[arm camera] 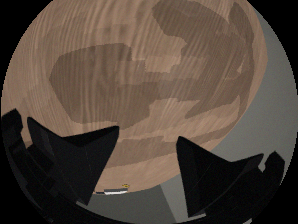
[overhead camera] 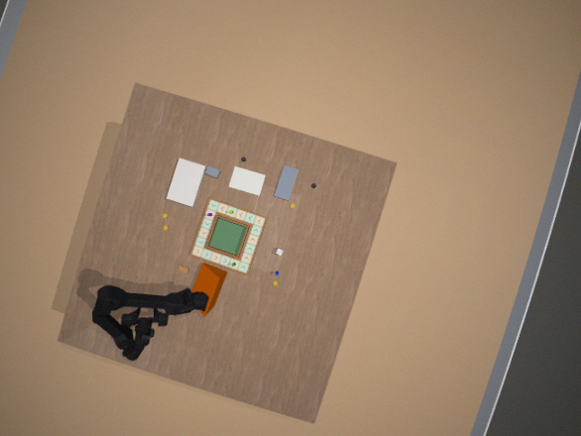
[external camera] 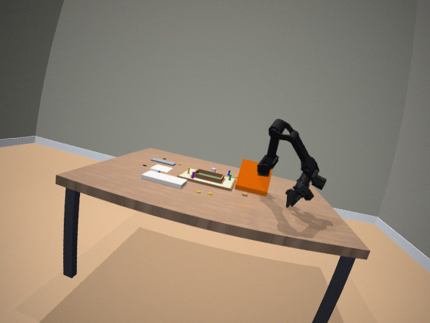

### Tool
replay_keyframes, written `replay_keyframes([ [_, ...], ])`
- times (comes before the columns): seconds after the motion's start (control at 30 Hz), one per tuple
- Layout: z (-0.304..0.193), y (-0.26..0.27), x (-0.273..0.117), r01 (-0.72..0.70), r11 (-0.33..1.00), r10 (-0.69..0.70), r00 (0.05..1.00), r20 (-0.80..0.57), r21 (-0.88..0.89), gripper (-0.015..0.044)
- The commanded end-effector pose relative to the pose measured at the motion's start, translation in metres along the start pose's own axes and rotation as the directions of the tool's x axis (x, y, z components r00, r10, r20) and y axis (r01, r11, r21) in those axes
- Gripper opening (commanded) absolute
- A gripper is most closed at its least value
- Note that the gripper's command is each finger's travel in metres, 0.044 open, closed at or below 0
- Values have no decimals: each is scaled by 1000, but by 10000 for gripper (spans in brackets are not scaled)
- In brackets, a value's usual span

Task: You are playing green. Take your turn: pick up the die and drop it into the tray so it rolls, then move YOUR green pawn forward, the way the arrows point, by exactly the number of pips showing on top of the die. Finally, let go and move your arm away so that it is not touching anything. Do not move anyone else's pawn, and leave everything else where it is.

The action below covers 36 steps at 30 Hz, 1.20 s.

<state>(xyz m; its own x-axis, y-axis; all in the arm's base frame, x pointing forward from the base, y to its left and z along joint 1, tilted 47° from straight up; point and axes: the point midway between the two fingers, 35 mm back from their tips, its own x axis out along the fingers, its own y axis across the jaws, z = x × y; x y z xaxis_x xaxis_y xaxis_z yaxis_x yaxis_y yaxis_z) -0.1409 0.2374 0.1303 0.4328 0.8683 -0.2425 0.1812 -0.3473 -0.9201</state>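
The white die lies on the table outside the board; its top pips are too small to read. The tray, green inside with brown walls, sits in the middle of the board and looks empty. The green pawn stands on the board's lower row in the top view, one tile left of the lower right corner; that row's arrows point right. My gripper is open and empty above the table, well away from board and die.
An orange block stands between board and arm. A blue pawn is near the die. Purple and yellow pawns stand on the board. White boxes and a grey slab lie beyond.
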Motion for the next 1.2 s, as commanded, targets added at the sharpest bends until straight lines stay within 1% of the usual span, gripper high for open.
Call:
replay_keyframes([
  [0.0,-10,-22,14,-32,972,42,998,-39,231,275],
  [0.07,-16,-33,21,-37,941,60,997,-57,336,275],
  [0.2,-17,-48,26,-42,860,71,997,-37,508,275],
  [0.27,-20,-54,30,-44,817,79,996,-36,576,275],
  [0.4,-20,-65,35,-84,718,109,994,7,691,275],
  [0.6,-27,-96,52,-139,505,146,986,75,851,275],
  [0.67,-30,-107,58,-151,432,147,985,95,889,275],
  [0.83,-44,-128,73,-147,310,145,984,106,939,275],
  [1.03,-80,-163,101,-108,117,117,989,94,987,275],
  [1.17,-112,-181,123,-52,28,101,994,49,998,275],
])
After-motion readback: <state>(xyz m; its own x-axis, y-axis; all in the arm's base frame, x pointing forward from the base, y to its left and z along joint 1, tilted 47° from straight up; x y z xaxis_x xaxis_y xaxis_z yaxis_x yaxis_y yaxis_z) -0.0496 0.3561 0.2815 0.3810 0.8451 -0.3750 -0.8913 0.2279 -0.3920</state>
